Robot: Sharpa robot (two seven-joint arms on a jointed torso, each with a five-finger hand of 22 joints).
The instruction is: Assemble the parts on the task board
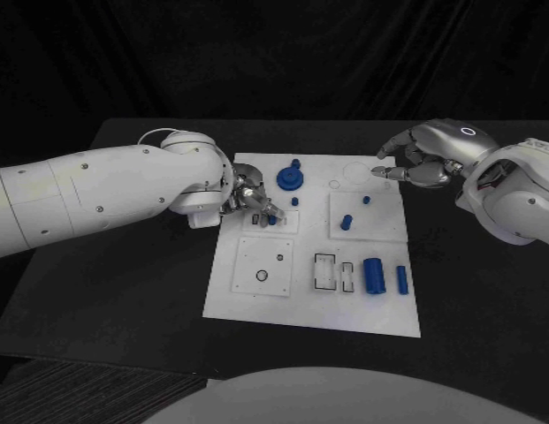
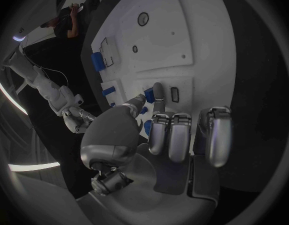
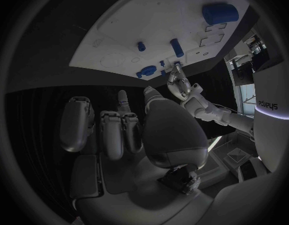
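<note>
Several blue parts (image 1: 374, 275) show on the task board (image 1: 262, 300). At its left edge, the left robot hand (image 1: 251, 201) pinches one; at its far-right corner the right robot hand (image 1: 415, 166) curls, holding nothing.

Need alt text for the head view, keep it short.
A white task board lies on a black table with the robot's left hand pinching a small blue part at the board's left edge. The right hand hovers with curled fingers over the board's far right corner. Other blue parts, including a large cylinder, sit across the board.
</note>
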